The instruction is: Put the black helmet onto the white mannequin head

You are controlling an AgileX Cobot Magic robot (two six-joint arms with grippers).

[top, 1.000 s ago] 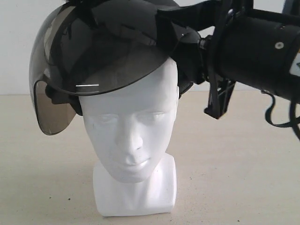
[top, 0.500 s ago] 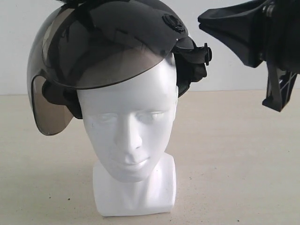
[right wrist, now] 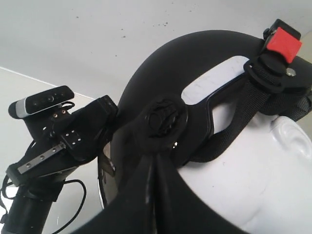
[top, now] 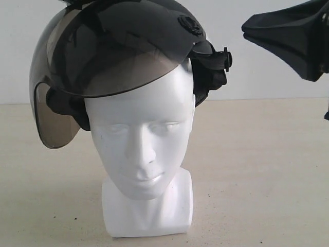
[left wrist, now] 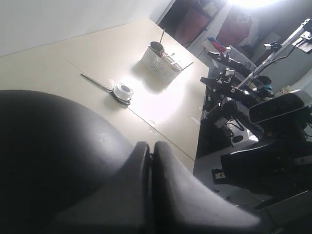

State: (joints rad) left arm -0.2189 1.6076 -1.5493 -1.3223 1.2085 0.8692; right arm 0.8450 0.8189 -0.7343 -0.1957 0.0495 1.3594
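One helmet [top: 123, 46] on the head [top: 141, 149], centre frame.
Sits tilted, visor [top: 56, 118] above the brow; right claw [top: 245, 28] upper right, pressed closed, empty, apart from helmet; left claw [left wrist: 150, 148] likewise closed, holding nothing.

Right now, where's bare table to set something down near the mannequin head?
In the exterior view, there is bare table right of the white mannequin head, below the right pincer. A narrower bare strip lies to its left, under the visor. It is crowded up top: the black helmet covers the crown, with the pincer just off its side.
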